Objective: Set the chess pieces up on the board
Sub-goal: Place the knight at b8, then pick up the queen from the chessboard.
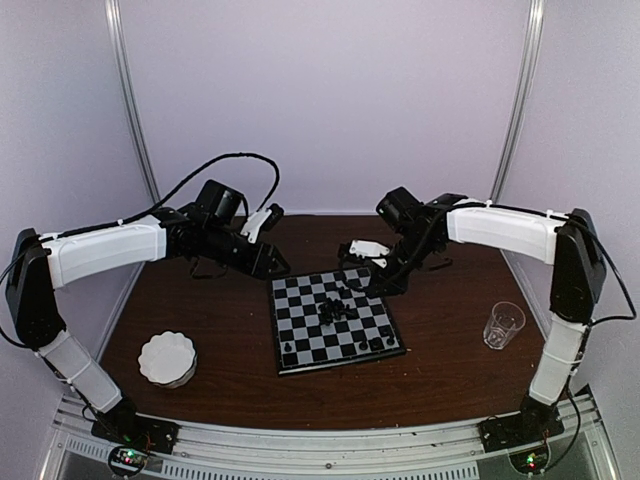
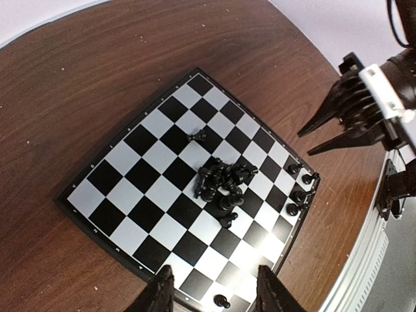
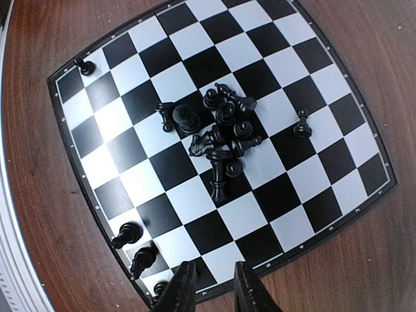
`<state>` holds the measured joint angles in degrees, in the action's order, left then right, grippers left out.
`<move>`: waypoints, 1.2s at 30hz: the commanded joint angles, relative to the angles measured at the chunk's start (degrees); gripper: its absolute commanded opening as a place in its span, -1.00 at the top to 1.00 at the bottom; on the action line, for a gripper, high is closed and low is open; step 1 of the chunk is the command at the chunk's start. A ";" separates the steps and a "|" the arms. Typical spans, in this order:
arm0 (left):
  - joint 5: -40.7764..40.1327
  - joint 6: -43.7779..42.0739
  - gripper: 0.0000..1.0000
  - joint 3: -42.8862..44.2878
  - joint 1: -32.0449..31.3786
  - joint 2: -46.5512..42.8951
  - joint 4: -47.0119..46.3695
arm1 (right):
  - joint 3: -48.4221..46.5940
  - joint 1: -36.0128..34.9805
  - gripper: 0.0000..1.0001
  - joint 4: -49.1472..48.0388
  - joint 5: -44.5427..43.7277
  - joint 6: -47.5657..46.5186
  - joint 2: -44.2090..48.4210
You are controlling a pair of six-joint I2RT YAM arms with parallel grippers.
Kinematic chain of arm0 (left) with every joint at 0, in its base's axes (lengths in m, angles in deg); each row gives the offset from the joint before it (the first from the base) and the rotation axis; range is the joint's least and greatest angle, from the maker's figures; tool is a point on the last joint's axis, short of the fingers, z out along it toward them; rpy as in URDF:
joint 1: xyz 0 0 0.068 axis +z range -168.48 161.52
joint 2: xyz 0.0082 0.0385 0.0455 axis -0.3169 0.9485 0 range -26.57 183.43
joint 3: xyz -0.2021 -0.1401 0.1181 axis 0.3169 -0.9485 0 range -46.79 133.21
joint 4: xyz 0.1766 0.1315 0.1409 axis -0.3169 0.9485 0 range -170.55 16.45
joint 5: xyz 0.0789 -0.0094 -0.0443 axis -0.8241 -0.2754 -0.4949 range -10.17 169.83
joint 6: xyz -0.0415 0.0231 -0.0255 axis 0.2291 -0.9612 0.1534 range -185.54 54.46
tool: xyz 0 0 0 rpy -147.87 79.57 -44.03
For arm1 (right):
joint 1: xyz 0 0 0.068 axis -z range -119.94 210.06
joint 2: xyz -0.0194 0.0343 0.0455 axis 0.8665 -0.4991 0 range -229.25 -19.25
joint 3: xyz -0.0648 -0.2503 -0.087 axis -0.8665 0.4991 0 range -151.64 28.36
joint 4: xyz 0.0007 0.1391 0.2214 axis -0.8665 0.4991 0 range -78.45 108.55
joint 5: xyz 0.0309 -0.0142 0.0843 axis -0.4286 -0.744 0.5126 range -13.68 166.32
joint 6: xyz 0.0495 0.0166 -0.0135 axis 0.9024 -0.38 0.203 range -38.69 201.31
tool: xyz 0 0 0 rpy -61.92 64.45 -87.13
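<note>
Nearest the arm bases we note a white scalloped dish (image 1: 167,358) on the left of the desk (image 1: 440,385) and a clear glass (image 1: 503,324) on the right. Both sit well apart from the board (image 1: 300,362) and are at risk only if an arm swings wide. The board lies flat at mid-desk, turned slightly. Most of the chess pieces (image 3: 224,133) lie tumbled in a heap about its middle, touching and overlapping. A few stand in a row (image 3: 127,234) along one edge, a corner piece (image 3: 84,65) stands alone, and a lone piece (image 3: 301,123) sits apart from the heap. We judge the task barely begun. At the far right of the board the right hand (image 3: 213,270) hangs by the standing row, its fingers parted by a narrow gap and holding nothing; a careless descent here could topple those pieces. At the far left the left hand (image 2: 216,279) hovers with fingers spread wide, also empty. The main hazards, in our judgement, are these: the pieces are tiny and tangled, so a pinch into the heap may catch two at once or flick neighbours off the board; a sideways push may shift the board itself; and both arms reaching for the middle together could collide.
</note>
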<state>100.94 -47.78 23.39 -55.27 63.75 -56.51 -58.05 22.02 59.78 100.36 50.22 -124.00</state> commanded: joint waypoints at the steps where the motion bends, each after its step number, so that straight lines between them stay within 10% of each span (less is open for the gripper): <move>1: 0.93 0.09 0.13 1.00 0.41 0.25 -1.65 | -2.46 -0.32 0.52 -0.84 1.56 0.78 -5.44; 24: 0.76 -0.26 0.13 1.10 0.41 -0.73 -1.29 | -5.02 -1.07 0.40 -5.20 2.50 1.31 -16.49; 36: 0.78 -0.27 0.13 0.93 0.41 -1.32 -1.44 | -3.65 -1.60 0.88 -3.62 3.11 0.22 -15.24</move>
<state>101.11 -47.80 23.39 -55.27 63.75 -56.51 -61.90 20.90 54.36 103.28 51.24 -140.07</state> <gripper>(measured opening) 0.435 0.087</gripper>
